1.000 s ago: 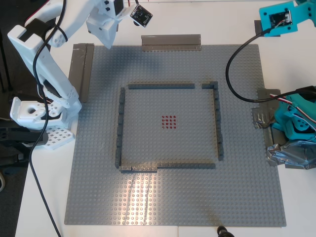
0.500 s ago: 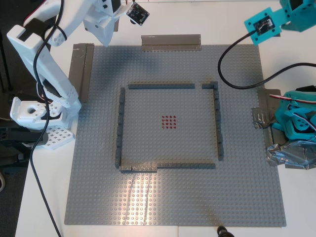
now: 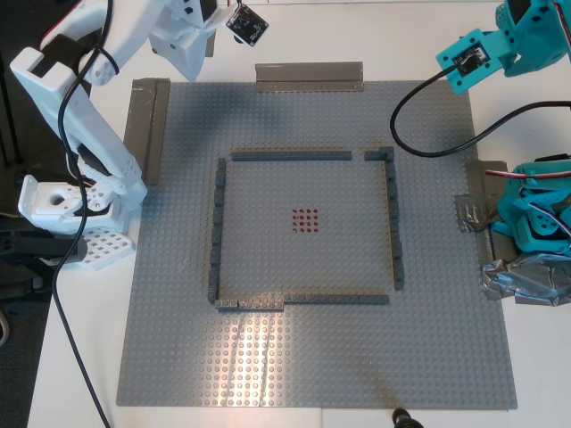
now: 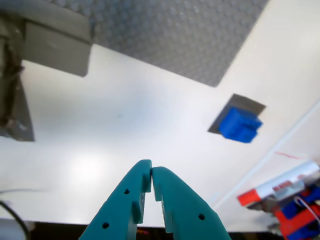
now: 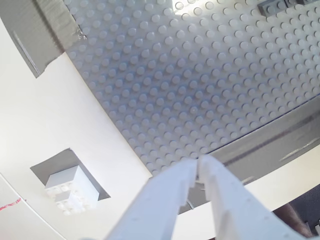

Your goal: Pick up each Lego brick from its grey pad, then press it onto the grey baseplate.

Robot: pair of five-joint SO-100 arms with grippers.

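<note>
Fingers (image 4: 134, 200) of my first gripper (image 4: 151, 172) are pressed together with nothing between them, up above the white surface (image 4: 110, 125) just off a corner of the grey baseplate (image 4: 200, 35). My second gripper (image 5: 196, 167) is closed and empty too, over the baseplate's edge. Blue brick (image 4: 240, 125) sits on its grey pad (image 4: 246, 103) beside that corner, clear of the teal fingers; white brick (image 5: 67, 189) rests on its own pad (image 5: 47, 166), off the baseplate, apart from the white fingers (image 5: 165, 202).
</note>
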